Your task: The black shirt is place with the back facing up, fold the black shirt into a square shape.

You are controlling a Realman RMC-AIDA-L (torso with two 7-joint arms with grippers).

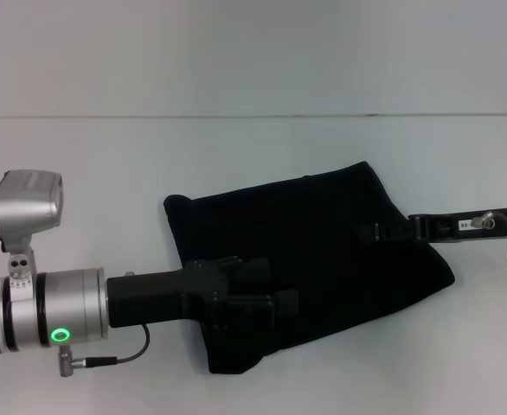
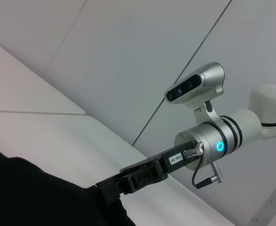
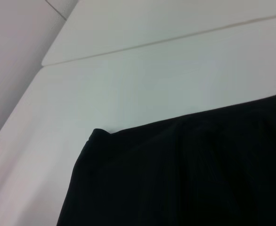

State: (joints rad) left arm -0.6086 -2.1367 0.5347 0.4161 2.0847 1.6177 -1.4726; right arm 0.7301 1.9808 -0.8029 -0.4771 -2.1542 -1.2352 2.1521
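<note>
The black shirt lies on the white table as a rough four-sided shape, tilted, with its far corner toward the right. My left gripper hovers over the shirt's near left part, fingers apart with fabric showing between them. My right gripper reaches in from the right over the shirt's right edge. In the left wrist view the right gripper ends right at the edge of the shirt. The right wrist view shows only a corner of the shirt on the table.
The white table runs wide around the shirt, with a seam line along its far side. A pale wall stands behind it. The right arm's silver wrist with camera sits above the table's right side.
</note>
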